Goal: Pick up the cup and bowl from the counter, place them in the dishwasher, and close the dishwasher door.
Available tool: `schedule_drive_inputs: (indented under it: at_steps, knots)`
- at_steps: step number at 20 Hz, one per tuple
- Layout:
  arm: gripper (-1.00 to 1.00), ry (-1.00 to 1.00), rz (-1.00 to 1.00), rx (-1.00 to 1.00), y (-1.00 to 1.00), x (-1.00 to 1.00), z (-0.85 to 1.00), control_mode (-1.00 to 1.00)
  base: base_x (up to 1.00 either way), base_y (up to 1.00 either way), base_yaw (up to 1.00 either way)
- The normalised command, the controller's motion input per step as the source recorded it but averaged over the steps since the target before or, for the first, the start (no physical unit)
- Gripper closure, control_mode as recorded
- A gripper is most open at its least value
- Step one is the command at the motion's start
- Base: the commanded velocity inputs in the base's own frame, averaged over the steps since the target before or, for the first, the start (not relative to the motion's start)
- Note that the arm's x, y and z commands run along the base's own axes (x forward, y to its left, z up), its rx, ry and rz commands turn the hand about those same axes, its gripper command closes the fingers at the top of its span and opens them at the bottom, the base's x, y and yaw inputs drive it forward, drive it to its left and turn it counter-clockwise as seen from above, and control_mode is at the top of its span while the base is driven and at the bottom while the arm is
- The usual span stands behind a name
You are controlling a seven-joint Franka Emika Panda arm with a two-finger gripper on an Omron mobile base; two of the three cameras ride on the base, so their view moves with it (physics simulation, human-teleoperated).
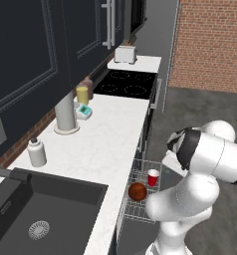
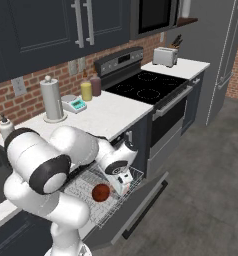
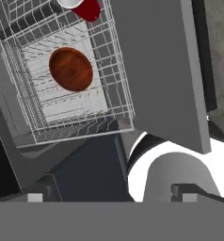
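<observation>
My jaws (image 2: 123,184) stand wide apart and hold nothing, hanging just over the pulled-out wire rack (image 3: 115,84) of the dishwasher (image 2: 141,200), whose door (image 3: 156,66) stands partly open, slanting up in front of it. From my hand camera I look down into that rack: the bowl (image 3: 70,68) sits open side up on the grey wires near the middle, and the cup (image 3: 85,8) stands beside it toward one corner, cut off by the edge of the picture so that I see little more than its red wall and a sliver of pale rim. In the left base view the bowl (image 1: 137,191) and the cup (image 1: 153,177) sit close together but apart, the cup upright, both inside the rack walls, which I judge is where they belong; the loading looks done, and what is left is the door. My fingertips are hard to make out in the right base view, half lost against the rack and my own white wrist, and my forearm covers the cup there. Beyond the rack runs the worktop (image 1: 110,139), carrying a paper towel holder (image 1: 65,113), a soap bottle (image 1: 37,152) by the sink (image 1: 46,209), and a yellow jar (image 1: 82,94) against the wall. Farther off are the black stove (image 1: 125,83) and a toaster (image 1: 125,54). How the rack rides on its rails I cannot tell.
</observation>
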Motion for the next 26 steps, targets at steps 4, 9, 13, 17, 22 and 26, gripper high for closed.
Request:
schedule_drive_inputs:
  at_steps: [4,9,13,17,22,26]
  knots:
    - [-1.0,0.0,0.0,0.01,-0.64,-0.22,1.0,-1.0,0.0,0.0,0.0]
    - [-1.0,-0.11,0.0,0.15,-0.73,-0.38,0.8,-1.0,0.0,0.0,0.0]
    - [-1.0,-0.21,0.0,0.34,-0.75,-0.18,0.32,-1.0,0.0,0.0,0.0]
    - [-1.0,-0.26,0.0,0.52,-0.75,-0.03,-0.04,-1.0,0.0,0.0,0.0]
    - [-1.0,-0.3,0.0,0.49,-0.48,0.0,-0.33,-1.0,0.0,0.0,0.0]
    - [-1.0,-0.19,0.0,0.32,-0.26,0.05,-0.45,-1.0,0.0,0.0,0.0]
